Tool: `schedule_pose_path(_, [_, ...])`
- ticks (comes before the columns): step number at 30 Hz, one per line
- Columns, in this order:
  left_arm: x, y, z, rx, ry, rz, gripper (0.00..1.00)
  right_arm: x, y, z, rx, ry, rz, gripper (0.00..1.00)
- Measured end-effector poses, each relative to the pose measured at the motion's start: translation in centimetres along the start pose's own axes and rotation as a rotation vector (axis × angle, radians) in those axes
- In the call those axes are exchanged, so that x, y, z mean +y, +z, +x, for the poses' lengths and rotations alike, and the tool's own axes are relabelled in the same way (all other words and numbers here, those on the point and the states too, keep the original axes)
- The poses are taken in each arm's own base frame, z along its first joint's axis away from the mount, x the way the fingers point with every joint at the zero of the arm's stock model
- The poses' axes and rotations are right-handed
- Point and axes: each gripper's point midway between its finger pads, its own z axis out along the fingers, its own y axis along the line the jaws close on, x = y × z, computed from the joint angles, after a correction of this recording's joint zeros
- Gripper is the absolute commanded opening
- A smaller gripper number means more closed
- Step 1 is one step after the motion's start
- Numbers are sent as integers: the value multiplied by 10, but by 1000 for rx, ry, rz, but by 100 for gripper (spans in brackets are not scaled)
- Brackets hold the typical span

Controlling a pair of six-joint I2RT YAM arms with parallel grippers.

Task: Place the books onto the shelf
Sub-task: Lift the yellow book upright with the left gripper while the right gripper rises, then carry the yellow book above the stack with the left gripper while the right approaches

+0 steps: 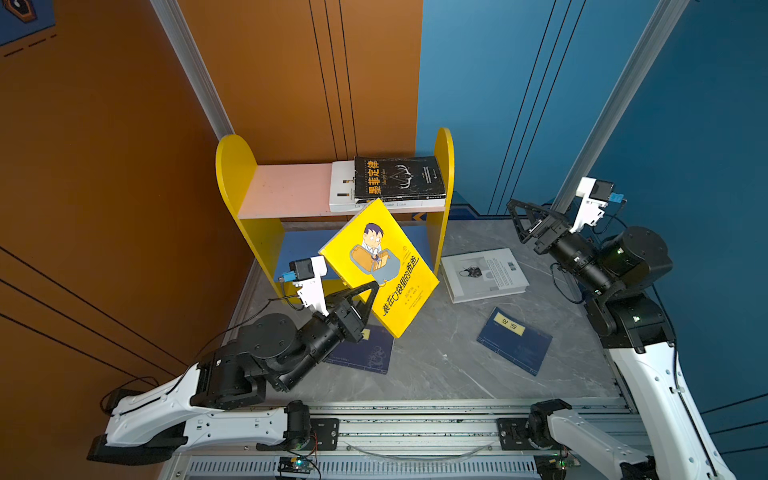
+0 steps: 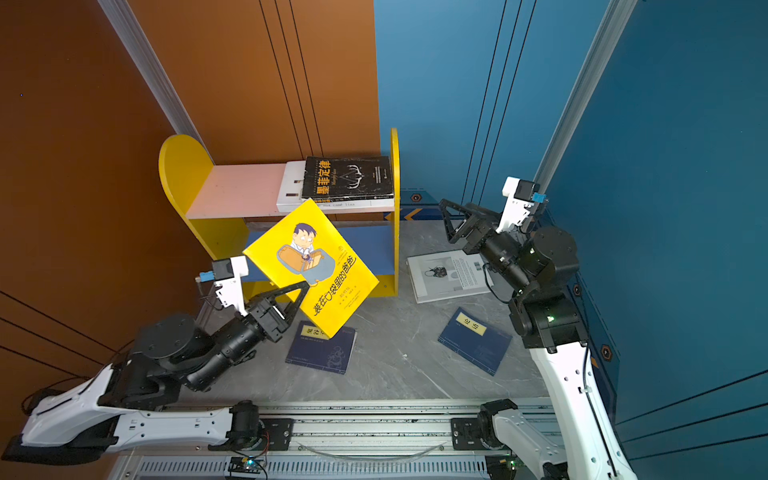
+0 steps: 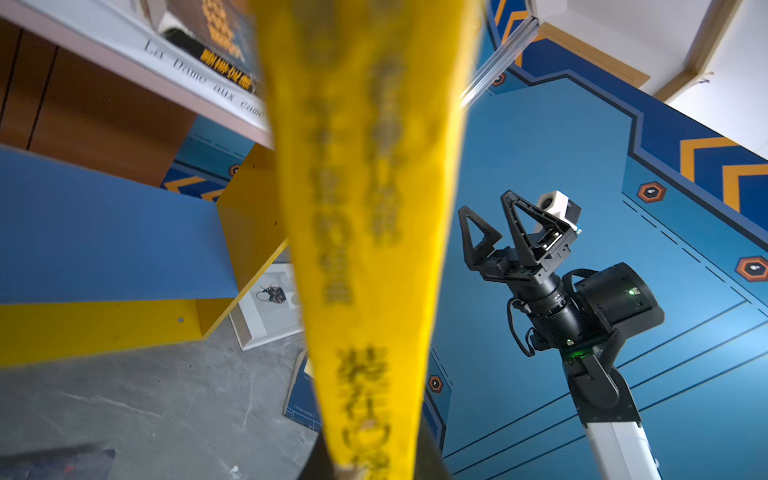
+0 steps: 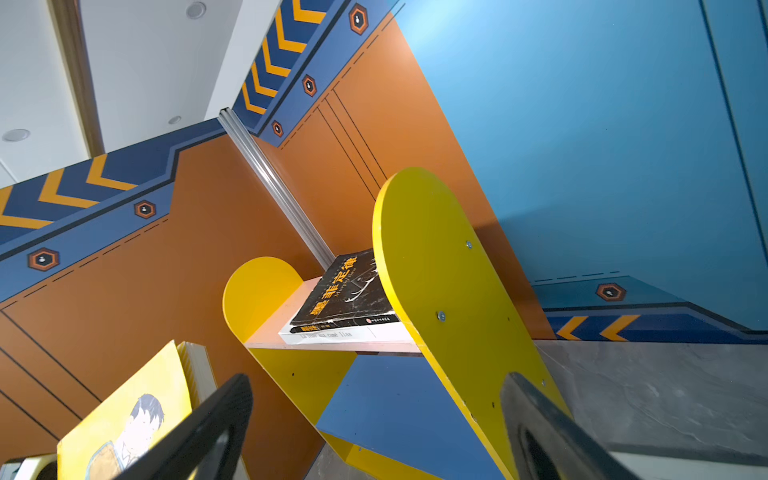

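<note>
Black left pincer (image 1: 371, 291) is clamped on the near left edge of a yellow paperback with a cartoon man on its cover (image 1: 376, 266), holding it tilted in the air, cover upward, in front of a small bookshelf with yellow round-topped side panels (image 1: 232, 174). The book's far corner overlaps the near edge of the pink upper board (image 1: 286, 187) in both top views; whether they touch cannot be told. The blue lower board (image 1: 299, 249) lies behind the raised book. At the right end of the pink board, a black paperback with orange characters (image 1: 399, 176) lies flat on a white paperback (image 1: 341, 187).

Below the left pincer, a navy paperback with a yellow label (image 2: 324, 345) lies flat on the grey marble-patterned tabletop (image 1: 436, 365). Right of the shelf lies a white and grey paperback (image 1: 484, 274), and nearer, a second navy paperback (image 1: 515, 338). Far right, the right pincer (image 3: 485, 203) hangs above the table, its jaws wide apart and holding nothing.
</note>
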Motion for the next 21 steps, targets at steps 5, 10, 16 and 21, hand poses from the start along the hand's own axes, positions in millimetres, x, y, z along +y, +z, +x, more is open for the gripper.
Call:
schedule_pose_path(5, [-20, 1, -11, -38, 76, 79, 0, 8, 10, 6, 18, 37, -49, 98])
schedule_pose_path(10, [-47, 7, -27, -99, 137, 150, 0, 28, 17, 14, 48, 70, -132, 99])
schedule_pose_path(16, [-62, 25, -43, -176, 200, 180, 0, 52, 17, 15, 48, 78, -217, 100])
schedule_pose_path(21, [-46, 45, -68, -248, 199, 140, 0, 66, 15, 13, 40, 85, -278, 100])
